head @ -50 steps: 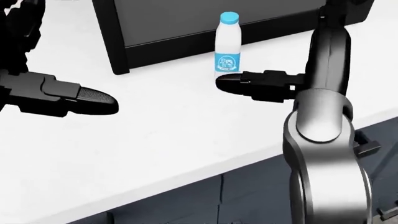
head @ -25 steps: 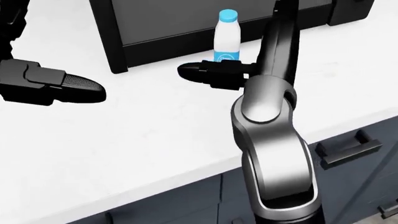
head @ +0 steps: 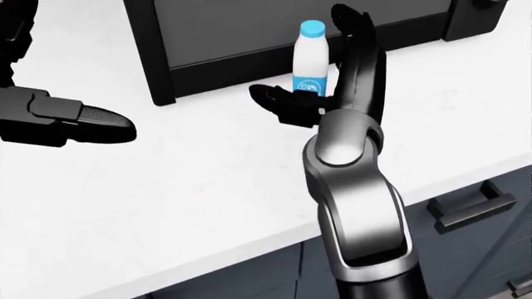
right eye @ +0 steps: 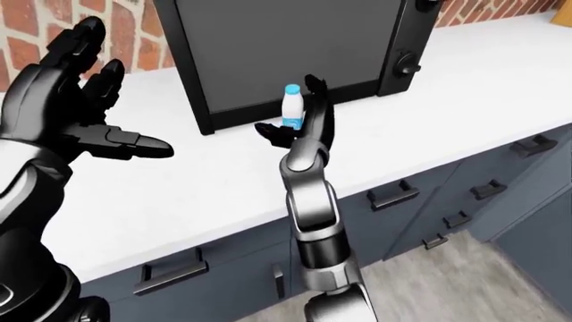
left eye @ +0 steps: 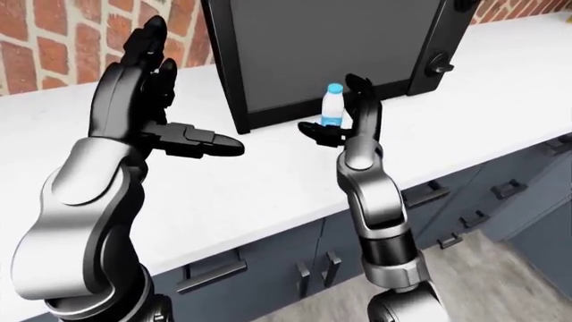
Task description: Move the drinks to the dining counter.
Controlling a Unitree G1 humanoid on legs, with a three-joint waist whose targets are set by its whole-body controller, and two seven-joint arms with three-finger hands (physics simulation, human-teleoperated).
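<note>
Right robot hand (head: 320,75) raised, fingers spread beside bottle (head: 309,59).

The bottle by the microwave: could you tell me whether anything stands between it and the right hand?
Nothing visible does. The right hand is open right beside the bottle, thumb on its left and fingers on its right; the microwave stands above it in the head view.

A white table (left eye: 268,181) runs along a red brick wall (left eye: 53,47), dark blue cabinets (right eye: 429,201) beneath, grey floor (right eye: 465,282) below.
</note>
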